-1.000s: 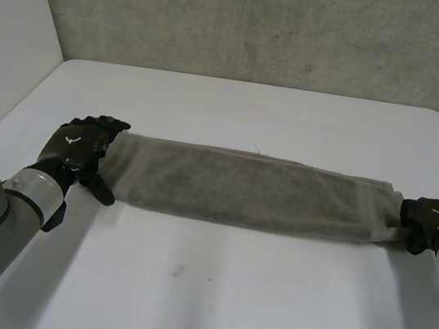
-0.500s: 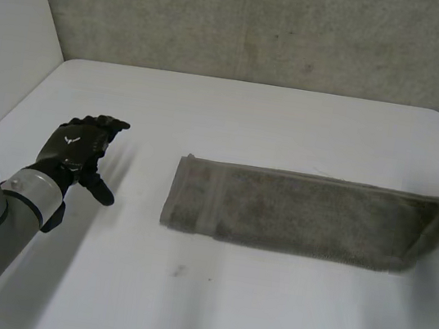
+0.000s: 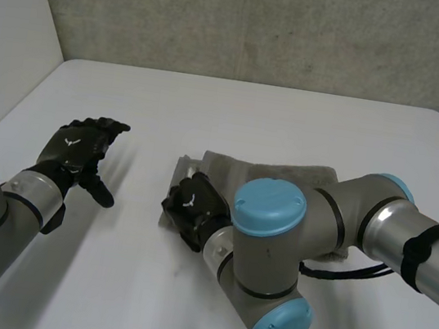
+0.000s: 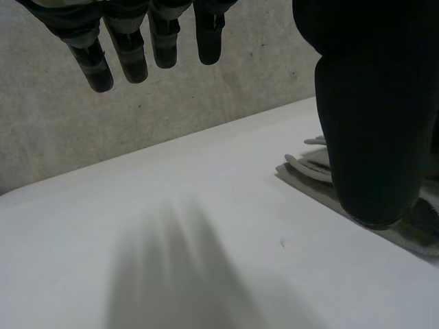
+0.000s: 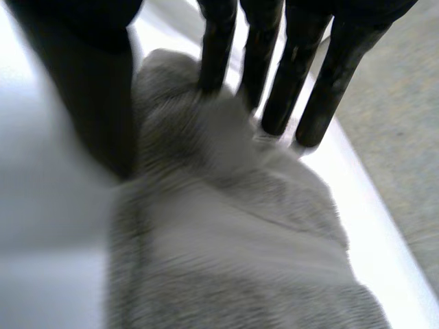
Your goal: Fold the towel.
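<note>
The grey towel (image 3: 280, 173) lies folded over on itself in the middle of the white table (image 3: 252, 111), much of it hidden under my right arm. My right hand (image 3: 192, 204) rests at the towel's left end. In the right wrist view its fingers (image 5: 288, 75) are straight, the tips touch the towel (image 5: 226, 233), and the thumb stands apart. My left hand (image 3: 79, 152) stays off the towel at the table's left, open with straight fingers (image 4: 130, 48). The towel's layered end (image 4: 309, 166) shows beside its thumb.
My right arm (image 3: 333, 231) reaches across the table from the right and covers the towel's front half. A grey wall (image 3: 265, 22) stands behind the table's far edge, and a white wall runs along the left side.
My right arm has swept from the far right to the left, bringing the towel's right end over onto its left end, and its fingers have straightened. The left hand has not moved.
</note>
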Tool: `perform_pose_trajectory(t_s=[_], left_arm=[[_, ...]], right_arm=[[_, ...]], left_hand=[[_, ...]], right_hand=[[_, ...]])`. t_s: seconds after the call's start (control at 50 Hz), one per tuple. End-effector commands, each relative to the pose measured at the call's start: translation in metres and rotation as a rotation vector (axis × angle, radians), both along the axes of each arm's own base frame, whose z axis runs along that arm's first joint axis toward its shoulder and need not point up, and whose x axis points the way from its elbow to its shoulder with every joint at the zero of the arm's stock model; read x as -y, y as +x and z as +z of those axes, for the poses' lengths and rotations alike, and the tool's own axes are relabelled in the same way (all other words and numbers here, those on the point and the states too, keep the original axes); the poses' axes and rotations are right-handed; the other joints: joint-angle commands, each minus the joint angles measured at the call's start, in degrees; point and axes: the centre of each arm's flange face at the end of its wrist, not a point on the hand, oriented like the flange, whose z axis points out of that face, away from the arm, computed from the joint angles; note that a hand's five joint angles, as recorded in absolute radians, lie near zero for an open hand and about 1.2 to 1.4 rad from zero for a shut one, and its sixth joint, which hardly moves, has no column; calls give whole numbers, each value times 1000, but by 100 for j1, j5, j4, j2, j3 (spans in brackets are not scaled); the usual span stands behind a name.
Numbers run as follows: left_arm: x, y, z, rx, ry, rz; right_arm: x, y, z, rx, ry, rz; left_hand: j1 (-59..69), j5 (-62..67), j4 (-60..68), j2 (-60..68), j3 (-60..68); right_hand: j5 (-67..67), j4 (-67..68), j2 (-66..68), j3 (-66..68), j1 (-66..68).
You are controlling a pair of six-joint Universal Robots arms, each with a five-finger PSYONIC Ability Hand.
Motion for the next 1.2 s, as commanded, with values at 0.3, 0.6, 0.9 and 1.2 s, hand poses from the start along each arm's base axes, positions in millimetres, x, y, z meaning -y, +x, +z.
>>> perform_pose_trajectory(t_s=[0.3,0.6,0.9,1.2], left_arm=[[-4,-6,1,-2,-11,-19],[-11,-60,21,-23,-90,-153],[-14,-76,34,-24,-86,-98],[-18,-68,63,-93,104,-56]], right_arm=[[77,-137,84,420,413,-384],[90,-202,24,400,447,-564],[94,-207,4,368,444,-619],[108,-219,27,52,30,-678]], left_hand=[[-7,-164,48,56,47],[-2,-159,53,60,52],[-7,-164,48,56,47],[-7,-164,48,56,47]], right_hand=[[-2506,-2592,-2343,-2556,-2477],[-379,-464,-215,-428,-349],[4361,4275,4524,4311,4390],[4494,4408,4657,4444,4523]])
